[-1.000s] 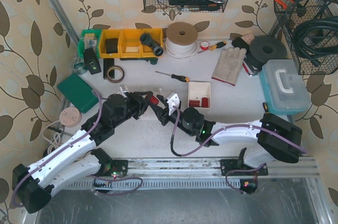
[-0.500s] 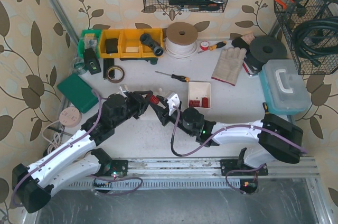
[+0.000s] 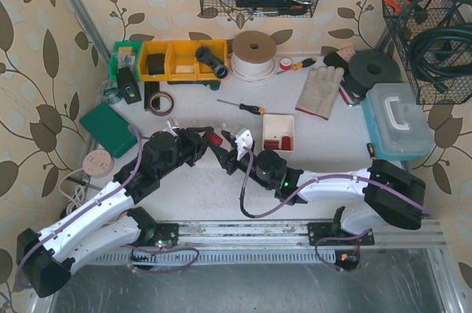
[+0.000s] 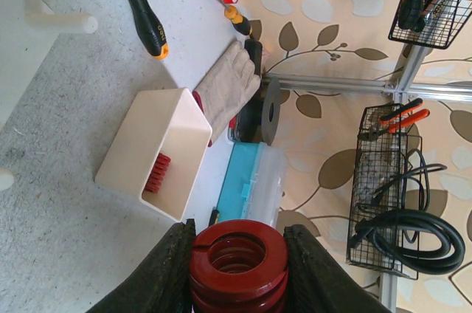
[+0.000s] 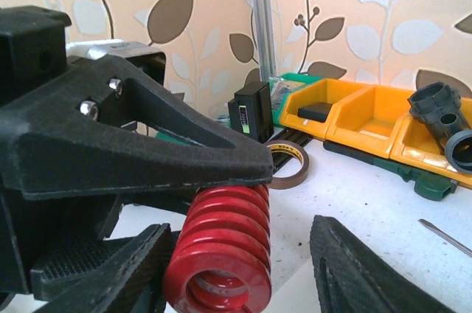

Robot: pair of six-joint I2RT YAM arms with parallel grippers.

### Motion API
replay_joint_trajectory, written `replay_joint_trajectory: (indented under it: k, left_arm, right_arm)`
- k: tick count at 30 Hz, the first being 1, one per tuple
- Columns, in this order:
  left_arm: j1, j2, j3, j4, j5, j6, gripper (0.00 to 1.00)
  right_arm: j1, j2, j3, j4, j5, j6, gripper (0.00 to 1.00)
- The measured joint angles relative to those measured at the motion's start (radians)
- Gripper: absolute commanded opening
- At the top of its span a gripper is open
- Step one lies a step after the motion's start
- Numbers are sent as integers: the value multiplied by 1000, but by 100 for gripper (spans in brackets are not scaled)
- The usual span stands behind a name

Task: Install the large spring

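Note:
The large red spring (image 3: 213, 138) is clamped between the black fingers of my left gripper (image 3: 207, 139), held off the table near its middle. In the left wrist view the spring (image 4: 237, 230) fills the gap between the jaws of the left gripper (image 4: 237, 272). In the right wrist view the spring (image 5: 225, 228) hangs under a left finger (image 5: 147, 143). My right gripper (image 5: 240, 254) is open, its fingers either side of the spring's end, and the left one is close to it. A white pegged fixture (image 4: 29, 47) lies on the table beside my right gripper (image 3: 231, 152).
A white box (image 3: 279, 133) with small red springs sits just right of the grippers. A screwdriver (image 3: 242, 107), a work glove (image 3: 318, 90) and a blue case (image 3: 397, 121) lie behind and right. Yellow bins (image 3: 184, 60), a tape roll (image 3: 159, 102) and a green box (image 3: 107, 127) stand left.
My right gripper has opened slightly. My left gripper still holds the spring in nearly the same place.

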Motion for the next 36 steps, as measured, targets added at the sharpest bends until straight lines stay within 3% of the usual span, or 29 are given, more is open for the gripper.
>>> replay_joint_trajectory:
  k: [14,26,29,30,34,35,36]
  left_arm:
    - [0,0,0,5,0,-2,0]
    - [-11,3,0,15,-5,-15,0]
    - [-13,3,0,16,-4,-18,0]
    - [-13,3,0,16,-4,-18,3]
    - [-13,1,0,14,-5,-19,68]
    - [-13,-2,0,14,-5,-16,77]
    - [-13,-5,0,11,-4,-15,78]
  right_arm:
    - [0,-5,0,11,-7,4,44]
    - [0,-6,2,1,-17,7,2]
    - [0,-16,5,-19,-17,7,0]
    - [0,-19,7,-29,-17,7,0]
    - [-1,-38,37,-111,-18,7,0]
    - [-1,-43,45,-134,-18,7,0]
    - [-1,-49,52,-154,-19,8,0]
